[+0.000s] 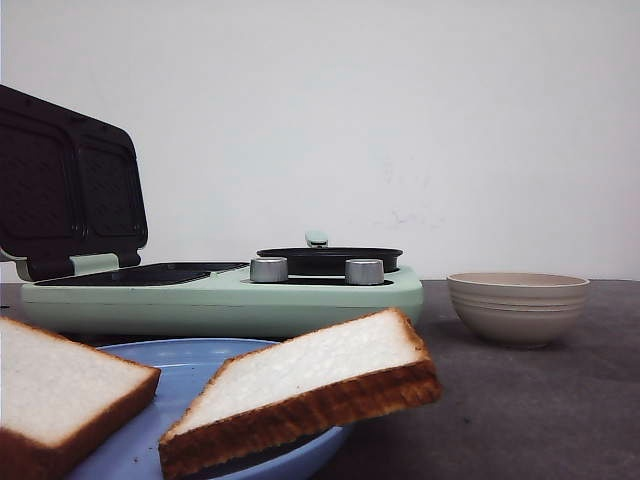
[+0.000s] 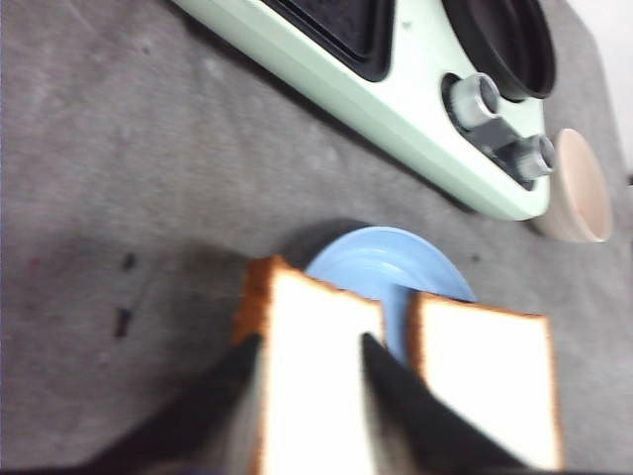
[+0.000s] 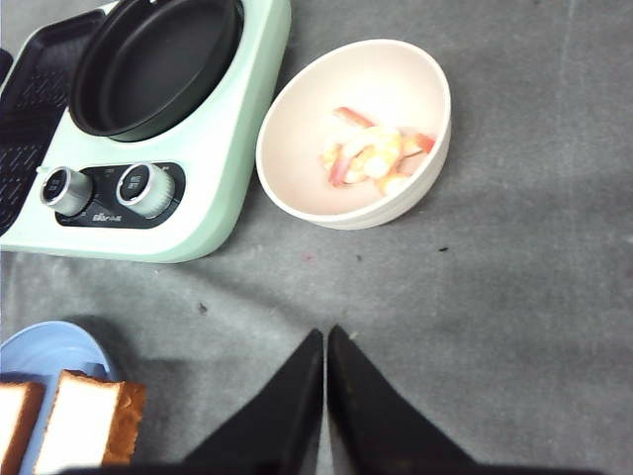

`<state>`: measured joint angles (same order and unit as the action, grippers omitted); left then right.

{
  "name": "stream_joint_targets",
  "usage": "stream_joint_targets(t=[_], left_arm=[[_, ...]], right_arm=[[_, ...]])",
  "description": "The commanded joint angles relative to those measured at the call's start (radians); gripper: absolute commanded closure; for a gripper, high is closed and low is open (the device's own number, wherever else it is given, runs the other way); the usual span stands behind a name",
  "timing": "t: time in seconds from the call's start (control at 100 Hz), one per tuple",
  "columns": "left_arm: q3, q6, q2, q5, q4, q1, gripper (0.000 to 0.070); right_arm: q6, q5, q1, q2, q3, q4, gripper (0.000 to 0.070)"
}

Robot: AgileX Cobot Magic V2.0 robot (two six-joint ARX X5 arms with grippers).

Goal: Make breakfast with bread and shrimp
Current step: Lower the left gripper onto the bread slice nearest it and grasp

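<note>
Left end effector (image 2: 312, 396) straddles a bread slice (image 2: 312, 381), seemingly touching.

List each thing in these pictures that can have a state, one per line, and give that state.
Sandwich maker lid: open, tilted back.
Round pan: empty.
Bowl: upright, holding shrimp.
Blue plate: carrying two bread slices, both overhanging its rim.
Left gripper: open, straddling one bread slice.
Right gripper: shut, holding nothing.

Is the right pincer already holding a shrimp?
No. The right pincer is shut on nothing above the bare mat, and the shrimp lie in the bowl.
</note>
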<state>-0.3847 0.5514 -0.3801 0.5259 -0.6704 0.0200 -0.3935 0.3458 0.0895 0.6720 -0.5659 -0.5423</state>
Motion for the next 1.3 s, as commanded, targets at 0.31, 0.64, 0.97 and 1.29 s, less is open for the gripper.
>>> stream_joint_targets(t=[0.31, 0.64, 0.97, 1.29], left_arm=[[-0.005, 0.048, -0.004, 0.021, -0.175, 0.001, 0.0344], [0.014, 0.047, -0.004, 0.021, -0.2, 0.004, 0.0344], [0.029, 0.116, -0.014, -0.005, -0.181, 0.055, 0.0345], [0.029, 0.12, -0.138, -0.021, -0.106, 0.126, 0.0345]], right_arm=[[0.016, 0.024, 0.001, -0.001, -0.015, 0.037, 0.07], [0.016, 0.025, 0.001, -0.001, -0.015, 0.04, 0.07], [0.015, 0.025, 0.001, -0.001, -0.015, 0.04, 0.07], [0.011, 0.048, 0.001, -0.001, -0.015, 0.04, 0.07]])
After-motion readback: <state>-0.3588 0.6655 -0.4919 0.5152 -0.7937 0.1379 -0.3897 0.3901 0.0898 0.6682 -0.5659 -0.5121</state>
